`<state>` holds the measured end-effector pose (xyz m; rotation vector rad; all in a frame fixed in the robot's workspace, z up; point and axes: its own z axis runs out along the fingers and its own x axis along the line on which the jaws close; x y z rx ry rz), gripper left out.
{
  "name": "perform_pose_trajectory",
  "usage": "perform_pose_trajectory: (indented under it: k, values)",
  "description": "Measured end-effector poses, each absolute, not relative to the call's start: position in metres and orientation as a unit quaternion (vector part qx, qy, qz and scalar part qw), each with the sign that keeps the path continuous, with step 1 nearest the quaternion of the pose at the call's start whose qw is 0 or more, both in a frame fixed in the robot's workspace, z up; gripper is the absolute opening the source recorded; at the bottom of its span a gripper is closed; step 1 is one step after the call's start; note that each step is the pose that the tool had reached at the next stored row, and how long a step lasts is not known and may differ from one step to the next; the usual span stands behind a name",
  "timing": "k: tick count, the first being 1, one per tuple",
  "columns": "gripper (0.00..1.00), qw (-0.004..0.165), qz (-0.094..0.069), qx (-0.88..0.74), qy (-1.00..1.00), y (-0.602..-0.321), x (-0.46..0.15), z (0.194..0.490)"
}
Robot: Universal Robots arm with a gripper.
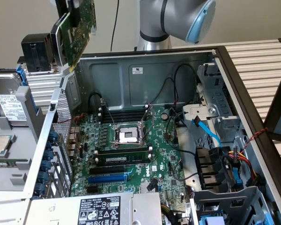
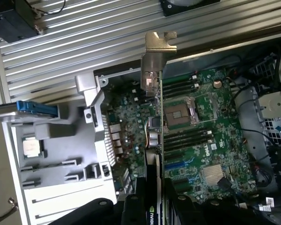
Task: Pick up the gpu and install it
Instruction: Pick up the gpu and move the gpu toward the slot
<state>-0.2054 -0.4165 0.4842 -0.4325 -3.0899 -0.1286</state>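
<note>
High at 11 o'clock in the exterior view, above the rear corner of the open computer case point(image 1: 154, 70), the gpu point(image 1: 77, 35) hangs in the air, tilted, with its green board facing the camera. It touches nothing in the case. In the wrist view the card is seen edge-on, its silver end bracket point(image 2: 154, 56) pointing away from the camera. The gripper point(image 2: 154, 208) pinches the card's near end between 2 dark fingers point(image 2: 133, 206), pressed against both faces.

I judge the pick-up done and the carry toward the board to be the step in hand; the install has not begun. The motherboard point(image 1: 131, 154) lies flat on the case floor. The bare CPU socket point(image 1: 128, 136) is near its middle, and the blue expansion slot point(image 1: 107, 178) sits at about 7 o'clock from that socket, just past the memory sticks point(image 1: 124, 157).

Seating the card would call, in my judgement, for 3 things: squaring the tilted card so its connector edge runs parallel to a slot, lining the bracket up with the rear wall of the case, and coming straight down without brushing the loose cables point(image 1: 178, 93) at 1 o'clock from the socket.
</note>
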Motion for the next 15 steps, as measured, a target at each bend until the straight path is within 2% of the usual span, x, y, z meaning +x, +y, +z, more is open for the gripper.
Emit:
perform_pose_trajectory:
  k: [15]
  values:
    - [0.27,0.011,-0.042,-0.135,-0.990,-0.422,-0.145,0.488]
